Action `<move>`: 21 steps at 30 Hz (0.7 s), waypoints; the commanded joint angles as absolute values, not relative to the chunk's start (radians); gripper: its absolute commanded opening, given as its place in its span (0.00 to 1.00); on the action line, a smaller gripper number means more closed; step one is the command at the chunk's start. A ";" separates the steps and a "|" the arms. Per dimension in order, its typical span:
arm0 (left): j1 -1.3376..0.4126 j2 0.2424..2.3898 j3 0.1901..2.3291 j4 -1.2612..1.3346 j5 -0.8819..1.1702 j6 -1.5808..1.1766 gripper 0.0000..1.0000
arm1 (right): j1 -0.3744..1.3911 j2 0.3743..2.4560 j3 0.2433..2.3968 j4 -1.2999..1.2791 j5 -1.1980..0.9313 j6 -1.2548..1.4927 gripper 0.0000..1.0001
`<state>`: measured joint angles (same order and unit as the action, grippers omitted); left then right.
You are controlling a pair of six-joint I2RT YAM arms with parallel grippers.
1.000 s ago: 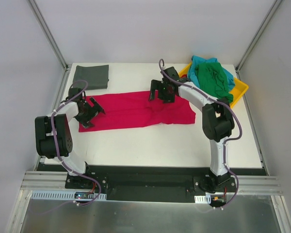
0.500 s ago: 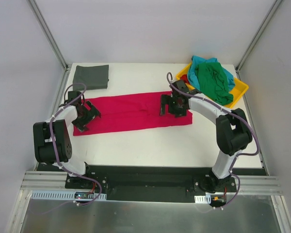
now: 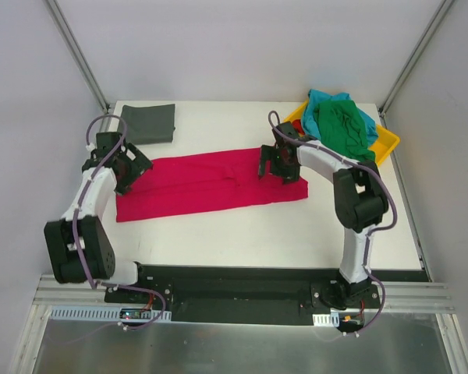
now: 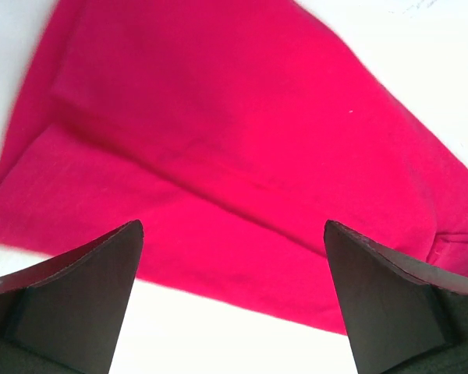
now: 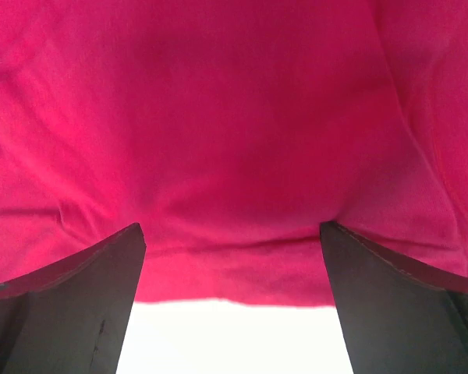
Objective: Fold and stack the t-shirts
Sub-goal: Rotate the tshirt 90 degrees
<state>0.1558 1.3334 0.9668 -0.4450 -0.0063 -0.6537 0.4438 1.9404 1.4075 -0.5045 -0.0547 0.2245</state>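
Observation:
The crimson red t-shirt [image 3: 210, 183] lies as a long folded strip across the middle of the white table. My left gripper [image 3: 129, 171] hovers open over its left end; in the left wrist view the red cloth [image 4: 218, 132] and its near edge lie between the spread fingers [image 4: 78, 296]. My right gripper [image 3: 277, 166] stands open over the strip's right part, with red cloth [image 5: 234, 117] filling the right wrist view. A dark grey t-shirt [image 3: 147, 123] lies folded at the back left. The green t-shirt [image 3: 343, 128] and the teal t-shirt [image 3: 325, 100] are heaped in the yellow tray.
The yellow tray [image 3: 388, 145] sits tilted at the back right corner. Metal frame posts and white walls close in the table on the left, right and back. Bare table [image 3: 242, 230] runs between the red strip and the arm bases.
The left arm has swung back and to the left, off the strip's left end toward its far corner. The right gripper has come forward onto the strip's right part. Both stayed open.

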 commanded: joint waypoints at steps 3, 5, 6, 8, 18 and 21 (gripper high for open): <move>0.141 1.619 1.051 -0.359 0.247 -0.594 0.99 | 0.448 2.134 1.656 -0.626 -0.044 0.170 0.96; 0.141 1.666 1.060 -0.359 0.230 -0.588 0.99 | 0.451 2.183 1.736 -0.655 -0.067 0.153 0.96; 0.141 1.677 1.051 -0.357 0.223 -0.581 0.99 | 0.451 2.204 1.768 -0.661 -0.071 0.150 0.96; 0.141 1.668 1.017 -0.377 0.210 -0.555 0.99 | 0.449 2.250 1.847 -0.663 -0.093 0.149 0.96; 0.049 1.493 0.712 -0.371 0.222 -0.643 0.99 | 0.433 2.598 2.388 -0.683 -0.249 0.216 0.96; -0.095 1.419 0.635 -0.370 0.242 -0.722 0.99 | 0.402 2.623 2.431 -0.576 -0.232 0.268 0.96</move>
